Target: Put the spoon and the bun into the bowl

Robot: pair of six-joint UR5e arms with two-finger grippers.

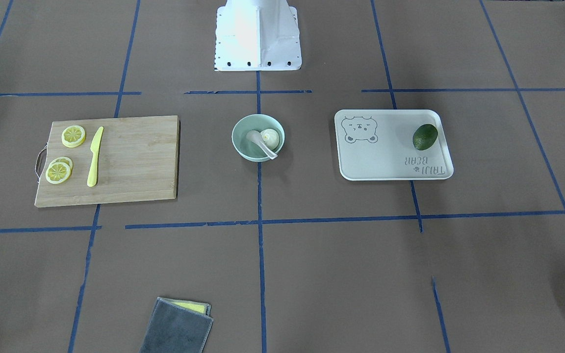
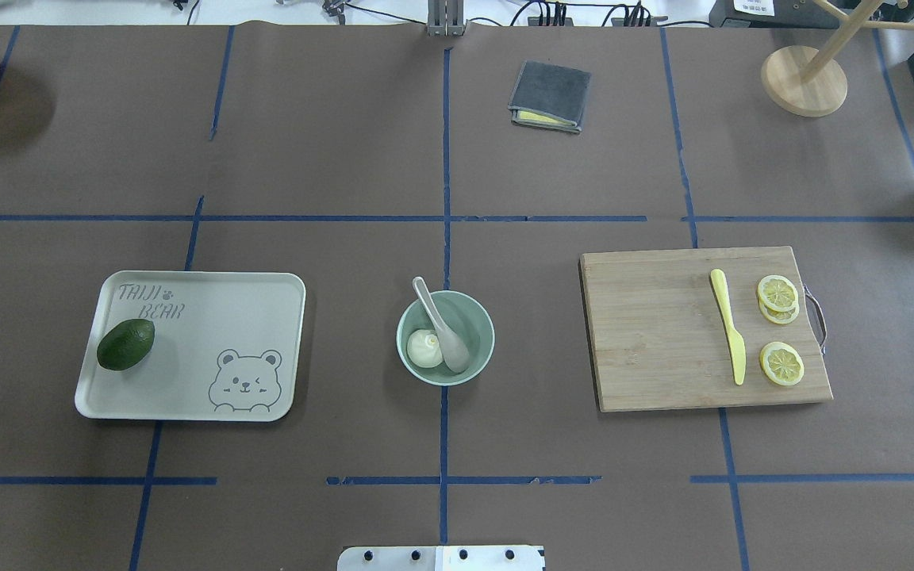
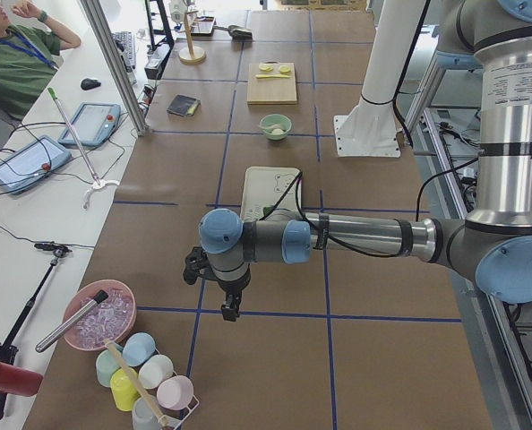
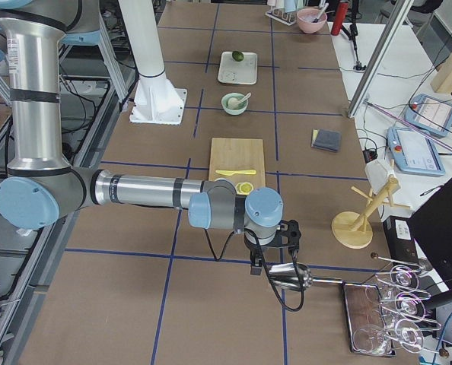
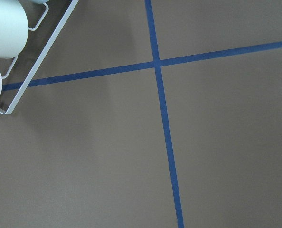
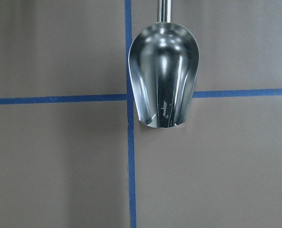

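The pale mint-green bowl (image 2: 485,324) stands at the table's middle. The white bun (image 2: 423,347) and the pale spoon (image 2: 446,333) both lie inside it, and the spoon's handle sticks out over the far rim. The bowl (image 1: 240,145), bun (image 1: 271,138) and spoon (image 1: 260,141) also show in the front-facing view. My left gripper (image 3: 229,312) hangs over bare table far off at the robot's left end. My right gripper (image 4: 255,266) hangs far off at the right end. Both show only in the side views, so I cannot tell whether they are open or shut.
A white bear tray (image 2: 211,333) with a green avocado (image 2: 125,344) lies left of the bowl. A wooden board (image 2: 655,333) with a yellow knife (image 2: 728,337) and lemon slices (image 2: 781,363) lies right. A grey cloth (image 2: 550,96) lies far. A metal scoop (image 6: 164,78) lies under the right wrist.
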